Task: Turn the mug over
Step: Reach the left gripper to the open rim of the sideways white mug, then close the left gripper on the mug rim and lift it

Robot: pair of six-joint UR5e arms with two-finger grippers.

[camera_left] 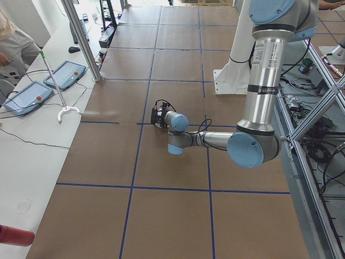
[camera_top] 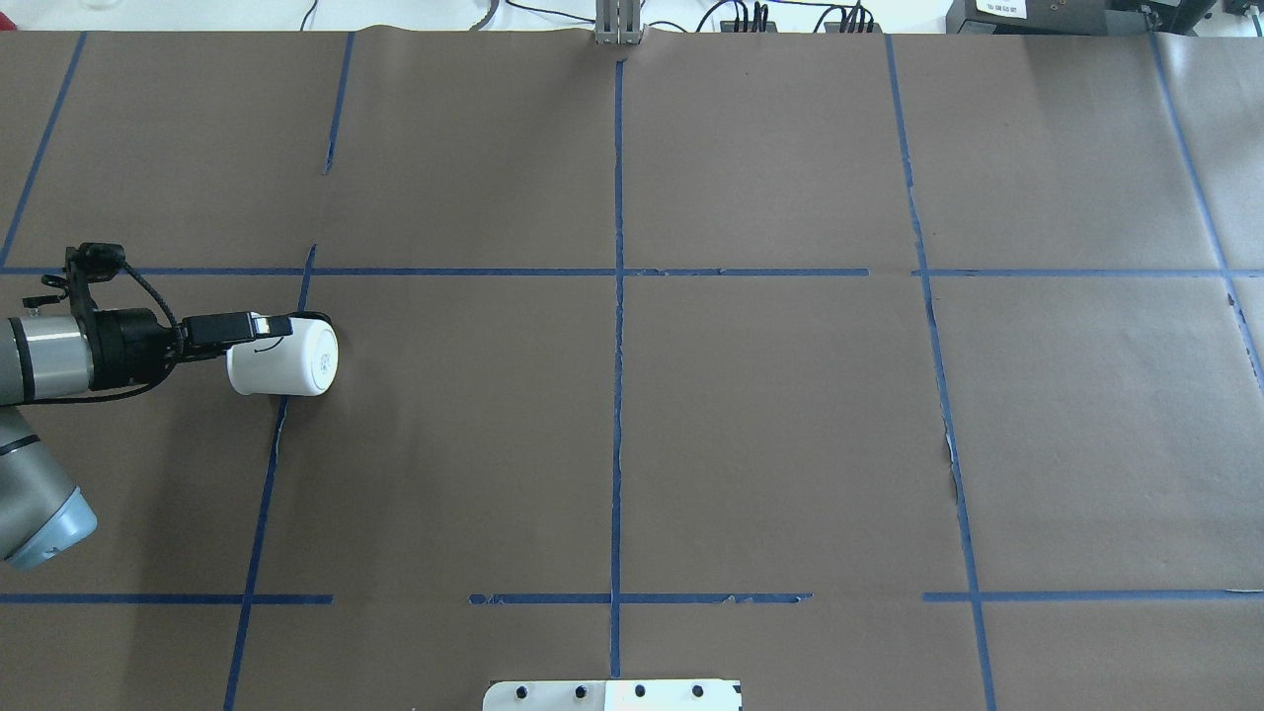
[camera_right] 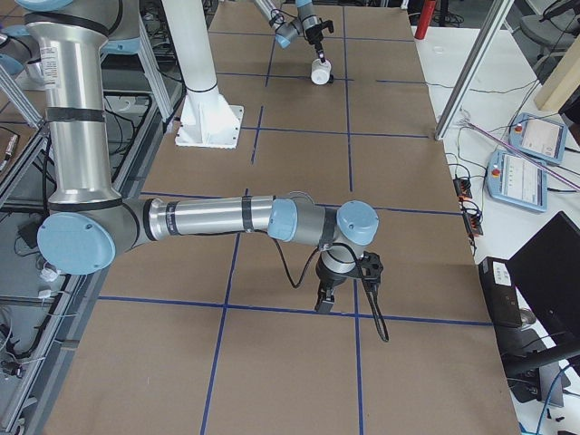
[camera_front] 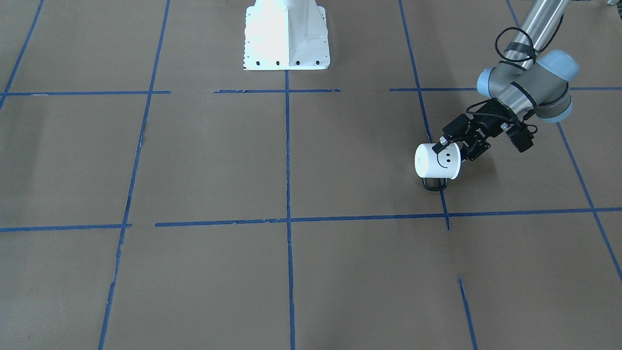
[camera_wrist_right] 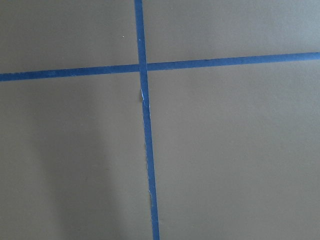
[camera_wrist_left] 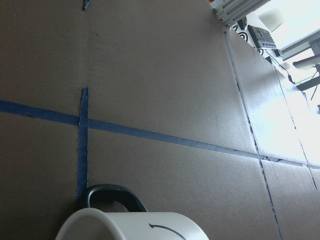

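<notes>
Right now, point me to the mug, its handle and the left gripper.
mug (camera_front: 436, 167): exterior front-facing view, on its white side wall.
handle (camera_wrist_left: 107, 190): left wrist view, on the top of the black loop.
left gripper (camera_front: 449, 146): exterior front-facing view, between the fingertips at the mug's rim.

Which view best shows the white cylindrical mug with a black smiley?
Exterior front-facing: the white cylindrical mug lies on its side, smiley face and black loop handle clear. Overhead shows wall and base; left wrist, rim, handle and part of the wall; exterior right, tiny; exterior left, hidden.
</notes>
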